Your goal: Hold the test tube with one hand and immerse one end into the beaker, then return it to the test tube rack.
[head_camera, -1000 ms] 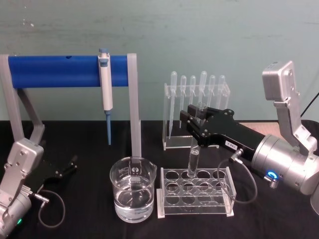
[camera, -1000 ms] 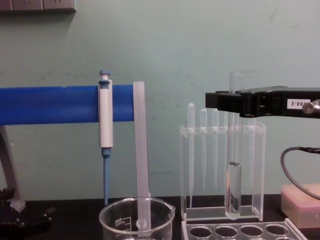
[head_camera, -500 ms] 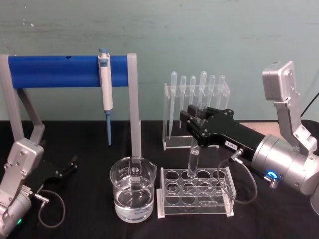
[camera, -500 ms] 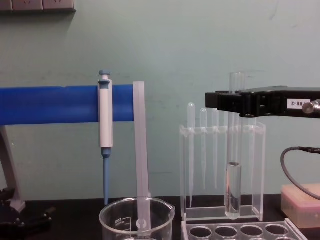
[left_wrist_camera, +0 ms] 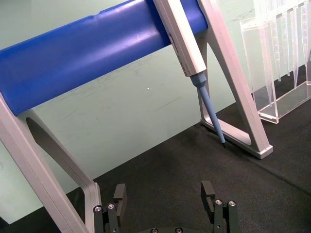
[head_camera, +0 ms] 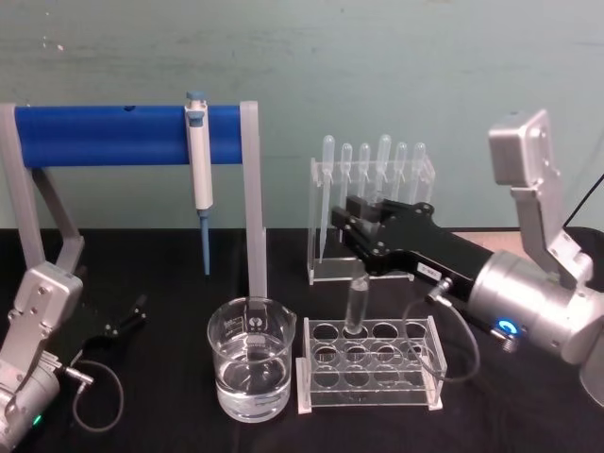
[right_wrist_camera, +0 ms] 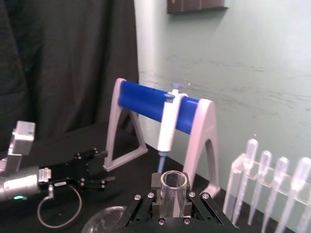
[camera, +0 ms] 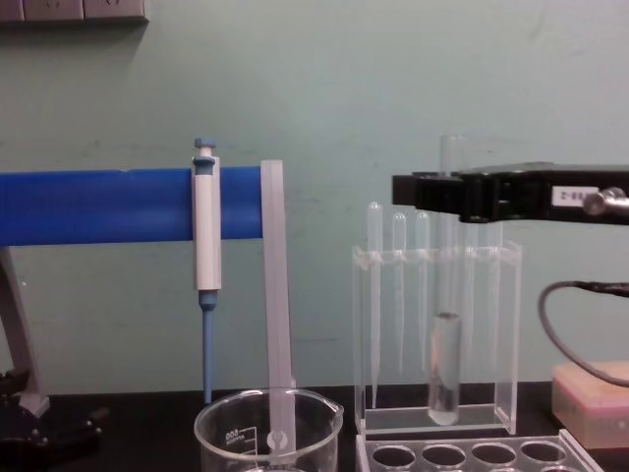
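My right gripper (head_camera: 366,225) is shut on the test tube (head_camera: 357,304), which hangs upright with a little liquid in its lower end. Its round bottom sits just above the back row of the clear tube rack (head_camera: 311,389). In the chest view the test tube (camera: 444,369) hangs below the black right gripper (camera: 447,192). The right wrist view looks down on the test tube's open rim (right_wrist_camera: 173,182) between the fingers. The beaker (head_camera: 250,373), about half full of water, stands left of the rack, apart from the tube. My left gripper (head_camera: 127,319) rests open, low at the left.
A blue bar on grey legs (head_camera: 104,135) carries a hanging white-and-blue pipettor (head_camera: 199,156) behind the beaker. A clear stand of plastic pipettes (head_camera: 373,203) is behind the rack. A pink box (camera: 595,388) sits at the right. The left gripper (left_wrist_camera: 164,194) faces the stand's leg.
My right gripper has moved a little up and to the left with the test tube. The tube's bottom has shifted left over the rack. The left arm has not moved.
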Controlling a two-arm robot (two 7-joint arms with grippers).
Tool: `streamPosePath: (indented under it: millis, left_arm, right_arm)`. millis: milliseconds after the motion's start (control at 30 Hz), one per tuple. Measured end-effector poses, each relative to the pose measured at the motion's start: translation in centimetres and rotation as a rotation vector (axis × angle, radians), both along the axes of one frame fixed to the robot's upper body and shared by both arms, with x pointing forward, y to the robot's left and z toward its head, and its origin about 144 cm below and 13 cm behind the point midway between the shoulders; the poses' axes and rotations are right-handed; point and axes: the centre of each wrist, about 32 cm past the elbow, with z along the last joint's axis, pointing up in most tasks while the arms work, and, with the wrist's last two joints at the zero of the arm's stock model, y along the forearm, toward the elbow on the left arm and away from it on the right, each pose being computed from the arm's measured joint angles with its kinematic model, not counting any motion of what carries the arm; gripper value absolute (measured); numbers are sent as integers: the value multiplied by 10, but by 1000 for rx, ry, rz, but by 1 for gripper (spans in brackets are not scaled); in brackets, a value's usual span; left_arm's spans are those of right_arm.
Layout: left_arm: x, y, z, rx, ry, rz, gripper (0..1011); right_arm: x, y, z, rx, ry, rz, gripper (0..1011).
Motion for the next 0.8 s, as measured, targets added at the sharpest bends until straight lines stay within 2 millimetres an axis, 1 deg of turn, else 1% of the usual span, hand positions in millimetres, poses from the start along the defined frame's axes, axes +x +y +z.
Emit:
streamPosePath:
  millis: [167, 333, 467, 633, 700, 800]
  left_arm:
    - [0, 0, 0, 0, 0, 0, 1000]
    - [0, 0, 0, 0, 0, 0, 1000]
    - [0, 0, 0, 0, 0, 0, 1000]
    - [0, 0, 0, 0, 0, 0, 1000]
    - [0, 0, 0, 0, 0, 0, 1000]
    - [0, 0, 0, 0, 0, 0, 1000]
  right_arm:
    - [6, 13, 7, 7, -15, 45, 217]
    - [16, 33, 17, 10, -41, 100, 217]
    - [24, 48, 21, 8, -50, 131, 217]
    - [34, 65, 19, 4, -48, 157, 217]
    - [37, 68, 17, 5, -46, 161, 217]
    - [41, 76, 9, 5, -40, 168, 217]
